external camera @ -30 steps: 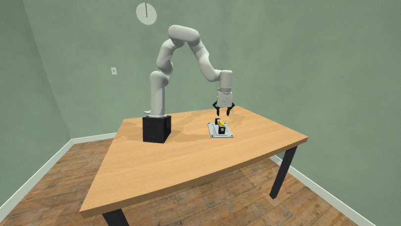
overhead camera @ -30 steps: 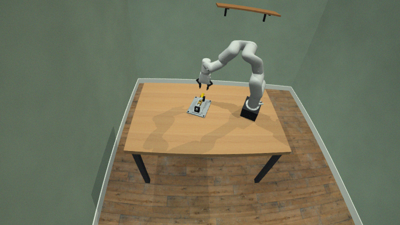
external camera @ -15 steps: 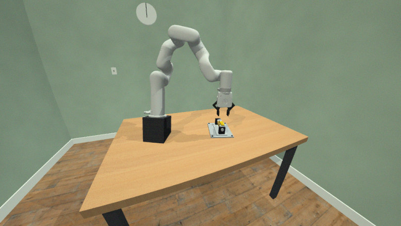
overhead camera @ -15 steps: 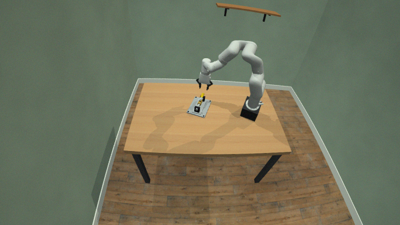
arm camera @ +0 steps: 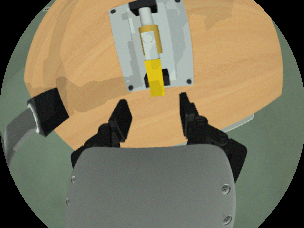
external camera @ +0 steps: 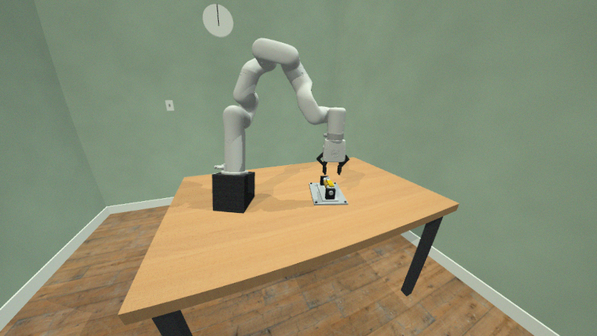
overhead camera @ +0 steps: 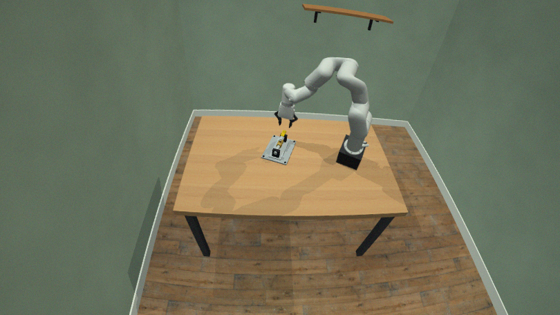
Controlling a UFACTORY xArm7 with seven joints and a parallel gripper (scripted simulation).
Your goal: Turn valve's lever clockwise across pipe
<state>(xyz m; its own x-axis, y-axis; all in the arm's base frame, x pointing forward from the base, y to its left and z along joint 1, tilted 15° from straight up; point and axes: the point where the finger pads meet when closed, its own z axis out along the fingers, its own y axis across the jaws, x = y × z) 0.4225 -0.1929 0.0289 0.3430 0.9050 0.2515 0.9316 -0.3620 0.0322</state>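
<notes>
Gripper (arm camera: 154, 113) hangs above the valve, fingers roughly two-thirds open, holding nothing; yellow lever (arm camera: 156, 80) along the pipe (arm camera: 150, 41) looks rigid, thin, hinged; best pushed near its free tip.

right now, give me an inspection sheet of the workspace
surface: wooden table on dark legs, with the arm's shadows across it.
job's things: grey valve plate on the table; yellow lever lies along the pipe, not across it, so the valve is not yet shut.
clutter: nothing seen.
grippers: tool open, holds nothing, hangs above the lever's end without touching it; wrist view shows both fingers apart, on the near side of the plate.
cables: nothing seen.
surroundings: arm on a black pedestal; green walls, plank floor, wall shelf, round clock, wall switch.
</notes>
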